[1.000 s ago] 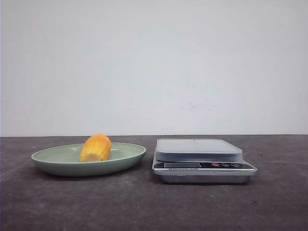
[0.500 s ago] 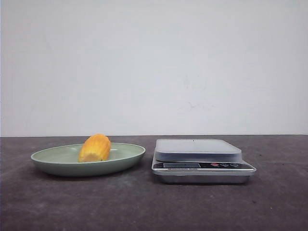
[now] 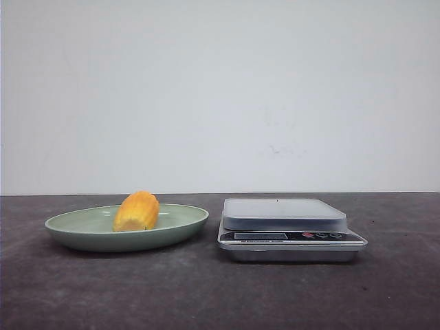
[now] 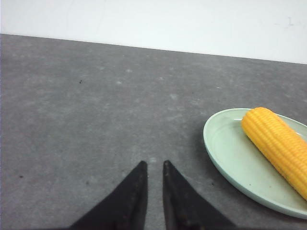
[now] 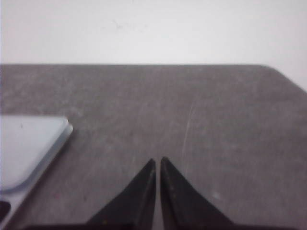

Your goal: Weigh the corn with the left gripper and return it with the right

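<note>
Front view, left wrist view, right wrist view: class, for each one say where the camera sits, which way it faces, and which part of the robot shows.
Front view: low, facing forward over the table at the corn on the green plate and the scale; no robot parts.
Left wrist view: on the left arm, facing plate and corn; left gripper fingers nearly together.
Right wrist view: on the right arm, facing the scale's corner; right gripper fingers nearly together.
Front and left wrist share the corn.

Bright, even light all round, the white wall (image 3: 220,96) nearly washed out. Soft shadows sit under the green plate (image 3: 82,237) and the scale (image 3: 291,254) on the dark tabletop (image 3: 206,295). The front view is slightly grainy. The right wrist view is soft, the scale's edge blurred. The left wrist view is sharper, the corn's (image 4: 278,143) kernels crisp.
</note>
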Motion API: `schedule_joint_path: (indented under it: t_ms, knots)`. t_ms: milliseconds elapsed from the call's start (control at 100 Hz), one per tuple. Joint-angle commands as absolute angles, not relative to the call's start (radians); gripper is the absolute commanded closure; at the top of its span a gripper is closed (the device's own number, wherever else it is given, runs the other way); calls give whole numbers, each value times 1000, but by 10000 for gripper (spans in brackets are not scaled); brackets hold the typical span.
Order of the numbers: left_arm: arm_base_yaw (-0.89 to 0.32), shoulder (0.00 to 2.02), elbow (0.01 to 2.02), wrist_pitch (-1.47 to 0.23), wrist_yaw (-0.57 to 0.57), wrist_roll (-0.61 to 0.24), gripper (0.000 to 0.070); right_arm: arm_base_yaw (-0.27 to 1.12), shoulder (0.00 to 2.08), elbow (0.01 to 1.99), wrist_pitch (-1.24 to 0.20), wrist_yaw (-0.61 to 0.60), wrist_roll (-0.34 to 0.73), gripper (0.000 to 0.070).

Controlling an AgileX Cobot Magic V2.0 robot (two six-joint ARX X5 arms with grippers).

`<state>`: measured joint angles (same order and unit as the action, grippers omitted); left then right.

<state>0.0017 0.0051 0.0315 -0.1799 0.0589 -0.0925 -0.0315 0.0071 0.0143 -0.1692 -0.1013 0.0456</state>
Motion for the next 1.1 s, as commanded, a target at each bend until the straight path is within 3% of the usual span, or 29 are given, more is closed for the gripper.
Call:
schedule_joint_path:
  t_ms: [0,1090]
  knots:
    - [1,3,14,-186,62,-83,684,-28,4,10,-174,-102,25,689]
    - [1,3,14,-186,62,-83,684,-29,4,10,-154,-104,38,688]
